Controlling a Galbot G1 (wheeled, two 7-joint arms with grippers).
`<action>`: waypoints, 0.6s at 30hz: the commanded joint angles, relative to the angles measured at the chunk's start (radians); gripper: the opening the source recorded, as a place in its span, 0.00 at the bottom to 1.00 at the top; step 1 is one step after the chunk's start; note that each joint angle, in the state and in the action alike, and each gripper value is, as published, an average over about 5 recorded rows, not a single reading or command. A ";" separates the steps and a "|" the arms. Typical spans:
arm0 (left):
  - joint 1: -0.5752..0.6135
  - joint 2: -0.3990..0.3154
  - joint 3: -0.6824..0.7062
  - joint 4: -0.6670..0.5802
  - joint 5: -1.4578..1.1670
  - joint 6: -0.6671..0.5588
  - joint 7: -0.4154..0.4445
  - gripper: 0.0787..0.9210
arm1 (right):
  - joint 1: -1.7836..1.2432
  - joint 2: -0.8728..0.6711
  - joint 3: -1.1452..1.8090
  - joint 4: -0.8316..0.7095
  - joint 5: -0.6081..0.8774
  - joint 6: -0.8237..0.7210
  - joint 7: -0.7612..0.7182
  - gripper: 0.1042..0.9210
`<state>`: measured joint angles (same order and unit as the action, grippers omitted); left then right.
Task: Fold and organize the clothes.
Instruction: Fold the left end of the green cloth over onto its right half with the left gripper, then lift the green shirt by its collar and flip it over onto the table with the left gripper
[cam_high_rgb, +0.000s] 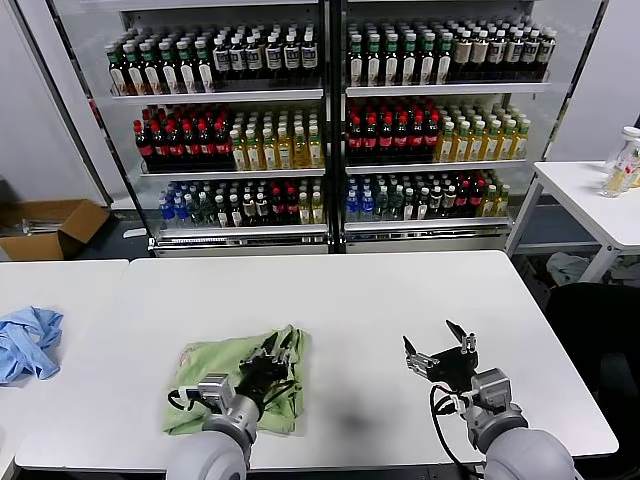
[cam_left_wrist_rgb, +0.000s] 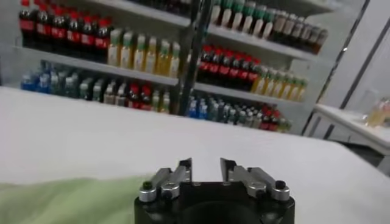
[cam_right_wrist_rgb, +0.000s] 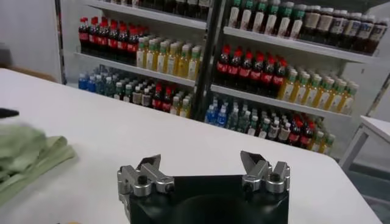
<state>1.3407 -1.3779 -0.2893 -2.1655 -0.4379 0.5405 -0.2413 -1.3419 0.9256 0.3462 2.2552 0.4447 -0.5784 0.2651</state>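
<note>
The clothes are one light green shirt (cam_high_rgb: 215, 365), lying folded into a rumpled bundle on the white table (cam_high_rgb: 360, 295) at the front left. My left gripper (cam_high_rgb: 275, 352) hovers over the bundle's right edge, open, with nothing between its fingers. In the left wrist view the gripper (cam_left_wrist_rgb: 206, 167) shows a clear gap, and the green fabric (cam_left_wrist_rgb: 67, 198) lies beside it. My right gripper (cam_high_rgb: 438, 340) stands wide open over bare table at the front right, apart from the shirt. The right wrist view shows that gripper (cam_right_wrist_rgb: 201, 163) empty and the shirt (cam_right_wrist_rgb: 24, 155) off to one side.
A light blue cloth (cam_high_rgb: 28, 342) lies crumpled at the far left of the neighbouring table. Glass-fronted drink shelves (cam_high_rgb: 330, 120) stand behind the table. A small white side table (cam_high_rgb: 590, 190) is at the back right, and a cardboard box (cam_high_rgb: 50, 225) sits on the floor at the left.
</note>
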 joint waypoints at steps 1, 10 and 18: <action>0.125 0.187 -0.326 -0.072 0.005 -0.021 0.021 0.44 | 0.009 0.008 -0.006 -0.011 0.000 0.001 -0.004 0.88; 0.183 0.217 -0.502 0.189 0.018 -0.038 0.090 0.75 | 0.010 0.002 -0.003 -0.021 0.000 0.002 -0.007 0.88; 0.158 0.158 -0.437 0.236 -0.012 -0.022 0.123 0.88 | 0.007 -0.002 0.001 -0.022 -0.001 0.002 -0.006 0.88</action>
<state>1.4740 -1.2255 -0.6594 -2.0224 -0.4375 0.5185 -0.1560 -1.3365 0.9237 0.3462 2.2344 0.4444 -0.5772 0.2590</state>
